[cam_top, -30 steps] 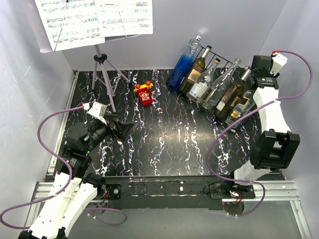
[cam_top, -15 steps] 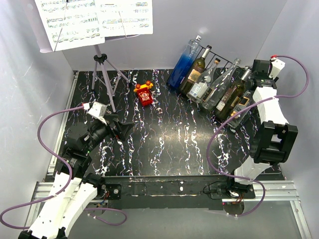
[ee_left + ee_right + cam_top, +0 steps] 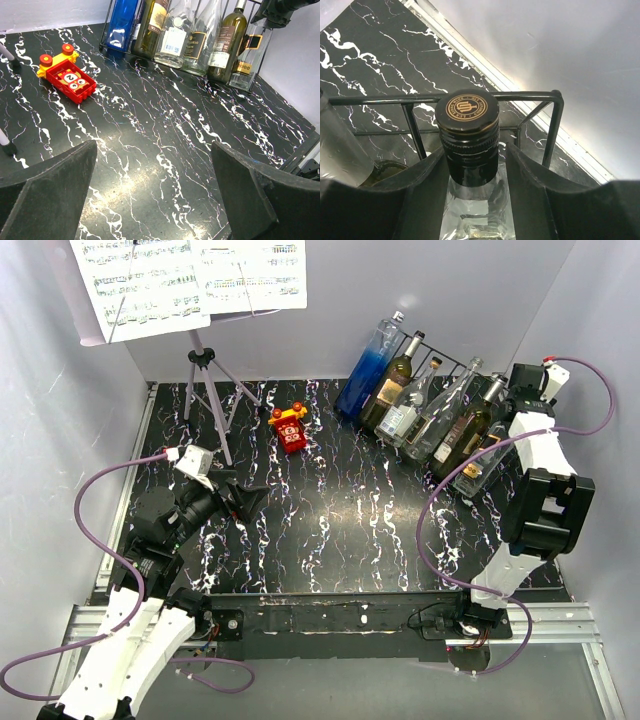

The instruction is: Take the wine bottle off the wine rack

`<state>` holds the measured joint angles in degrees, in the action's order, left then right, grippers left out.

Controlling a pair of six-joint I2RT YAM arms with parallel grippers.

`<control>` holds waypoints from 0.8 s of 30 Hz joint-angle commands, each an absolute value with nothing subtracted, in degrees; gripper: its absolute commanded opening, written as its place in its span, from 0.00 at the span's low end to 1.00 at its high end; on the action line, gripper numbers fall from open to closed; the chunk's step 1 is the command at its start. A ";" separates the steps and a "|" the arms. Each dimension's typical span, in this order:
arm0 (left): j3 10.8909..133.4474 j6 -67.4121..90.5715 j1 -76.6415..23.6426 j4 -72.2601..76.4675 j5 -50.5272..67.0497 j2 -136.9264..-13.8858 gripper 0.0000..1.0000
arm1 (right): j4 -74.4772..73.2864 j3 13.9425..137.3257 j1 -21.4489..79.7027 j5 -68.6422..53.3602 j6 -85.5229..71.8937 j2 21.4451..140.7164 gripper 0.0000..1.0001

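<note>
Bright even light, soft shadows, glare patch on glossy table (image 3: 127, 186), close fingers (image 3: 45, 200) out of focus.

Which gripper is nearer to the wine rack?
Right. The right gripper straddles the end bottle in the wine rack; the left gripper hovers far off over the table, near-left.

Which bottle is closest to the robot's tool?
The clear bottle with the black cap, at the rack's right end; the right tool straddles its neck.
</note>
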<state>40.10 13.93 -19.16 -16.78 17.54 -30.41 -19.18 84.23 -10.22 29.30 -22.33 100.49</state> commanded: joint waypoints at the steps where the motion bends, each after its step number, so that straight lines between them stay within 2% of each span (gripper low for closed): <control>1: 40.34 13.27 -19.25 -17.23 17.23 -29.88 0.98 | -14.60 83.77 -11.25 27.78 -21.80 99.93 0.55; 8: 40.34 13.27 -19.25 -17.23 16.70 -29.53 0.98 | -11.34 82.26 -12.92 25.50 -19.78 101.77 0.47; 10: 40.25 13.18 -19.25 -17.23 16.44 -29.36 0.98 | -9.59 81.13 -13.18 24.44 -18.81 101.34 0.40; 13: 40.17 13.18 -19.25 -17.23 16.26 -29.09 0.98 | -5.29 78.06 -13.27 22.77 -17.76 99.15 0.24; 16: 40.25 13.18 -19.16 -17.31 16.26 -29.18 0.98 | -1.86 75.86 -13.27 20.66 -16.09 96.43 0.03; 24: 40.34 13.27 -19.25 -17.23 16.43 -28.74 0.98 | 3.94 69.63 -11.87 21.26 -15.73 87.11 0.01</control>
